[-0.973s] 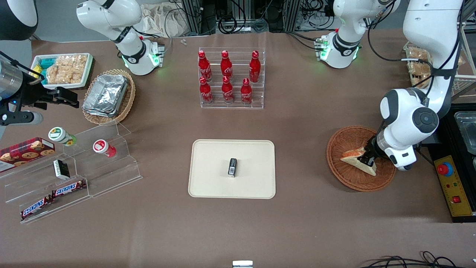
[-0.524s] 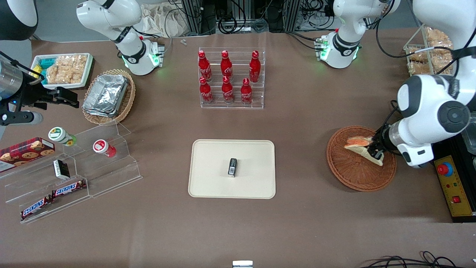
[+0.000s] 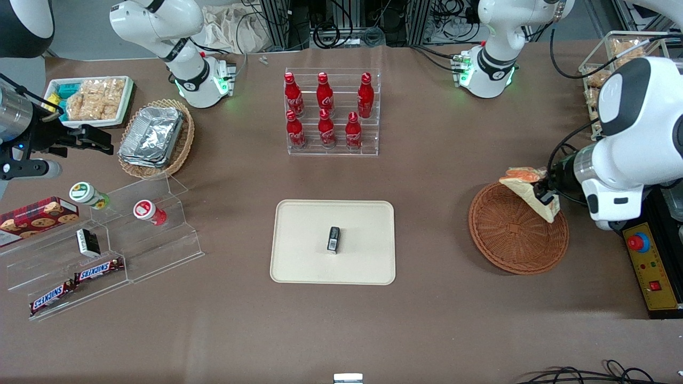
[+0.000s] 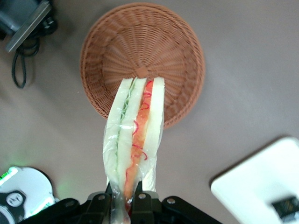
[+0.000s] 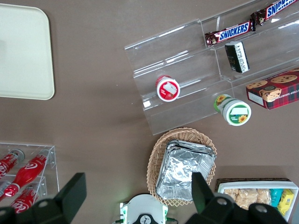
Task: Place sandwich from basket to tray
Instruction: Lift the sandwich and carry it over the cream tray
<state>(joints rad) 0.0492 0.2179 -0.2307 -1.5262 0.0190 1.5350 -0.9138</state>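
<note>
My left gripper [image 3: 545, 196] is shut on the sandwich [image 3: 528, 193], a pale bread wedge with red-orange and green filling, and holds it lifted above the basket's rim on the side farther from the front camera. In the left wrist view the sandwich [image 4: 135, 135] hangs from the gripper [image 4: 124, 199] over the round reddish-brown wicker basket [image 4: 159, 42]. The basket [image 3: 512, 240] sits at the working arm's end of the table with nothing in it. The cream-beige tray [image 3: 304, 240] lies mid-table, toward the parked arm from the basket, with a small dark packet [image 3: 333, 238] on it.
A clear rack of red cola bottles [image 3: 331, 114] stands farther from the front camera than the tray. A yellow control box with a red button [image 3: 648, 264] lies beside the basket. A tan oval basket of foil trays [image 3: 155, 136] and a clear snack stand [image 3: 101, 240] lie toward the parked arm's end.
My left gripper has risen with the sandwich, lifting it out of the basket and away from the front camera. The basket now holds nothing.
</note>
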